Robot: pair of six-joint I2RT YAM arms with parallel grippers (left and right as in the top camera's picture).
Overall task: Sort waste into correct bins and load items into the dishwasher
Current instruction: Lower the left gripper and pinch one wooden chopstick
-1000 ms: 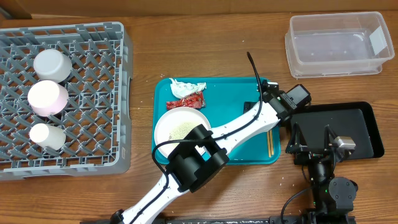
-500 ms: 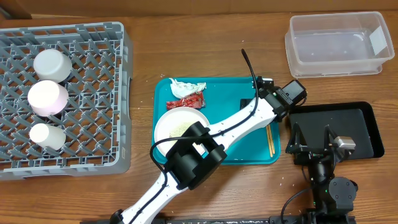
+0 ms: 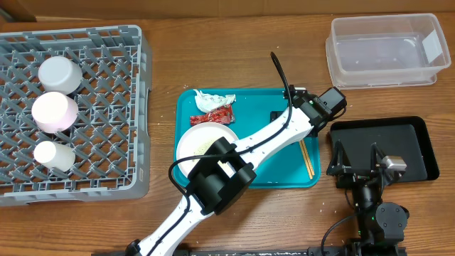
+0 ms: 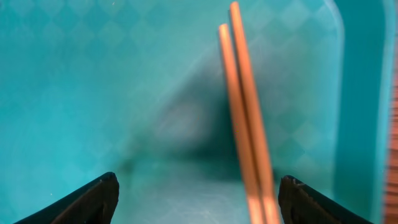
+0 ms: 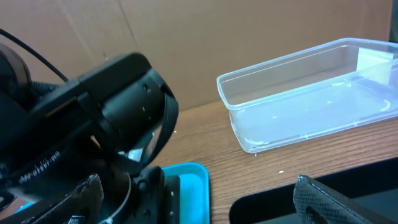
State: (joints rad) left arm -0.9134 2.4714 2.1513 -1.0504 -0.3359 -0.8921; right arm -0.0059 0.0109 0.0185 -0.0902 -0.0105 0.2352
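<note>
At the far left the grey dish rack [image 3: 128,107] already carries both pale bowls [image 3: 58,73] and the small cup [image 3: 53,155], so that part of the loading looks done. On the teal tray [image 3: 249,107] nothing has been sorted yet: the crumpled napkin [image 3: 213,99], the red wrapper [image 3: 212,116] and the white plate [image 3: 202,146] with its rice grains [image 3: 206,148] all lie there.

What has changed for you in the last second is the left arm. Its wrist has swung toward the tray's far right corner, uncovering more of the chopsticks [image 3: 306,159], which lie flat by the tray's right rim, now turned aslant. Your left hand [image 4: 198,193] is spread wide and holds nothing. In its wrist view the pair runs up between the fingertips, a little right of centre.

I judge you are lining up on the sticks rather than leaving them. They are thin and flat against the tray, so the fingers may slide over them.

Further right, your right hand [image 5: 199,196] hangs wide apart and empty over the black tray [image 3: 405,142], and the clear tub [image 3: 384,50] stands on the tabletop beyond. Neither bin shows any waste in it.
</note>
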